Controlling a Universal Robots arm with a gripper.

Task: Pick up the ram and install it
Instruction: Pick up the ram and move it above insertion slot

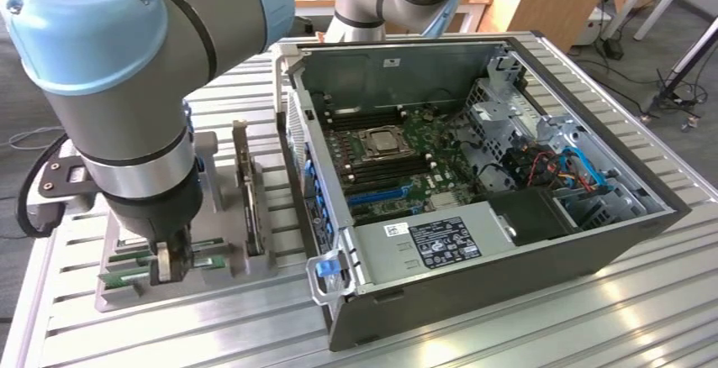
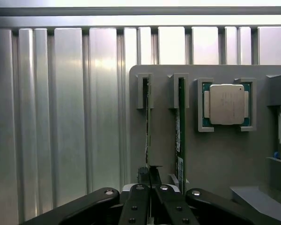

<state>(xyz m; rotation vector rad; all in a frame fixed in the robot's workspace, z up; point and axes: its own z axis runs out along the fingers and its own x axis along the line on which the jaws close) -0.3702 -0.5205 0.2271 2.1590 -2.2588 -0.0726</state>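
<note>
Pick-up step: my gripper point(image 2: 149, 177) is pinched shut on the ram point(image 2: 147, 122) standing in the tray point(image 2: 215, 154); freeing it calls for a straight pull.

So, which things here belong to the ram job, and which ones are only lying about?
For the job:
- hand, closed on one ram stick
- open computer

Lying about:
- second ram stick, in its own holder
- processor chip
- tray that holds them
</note>
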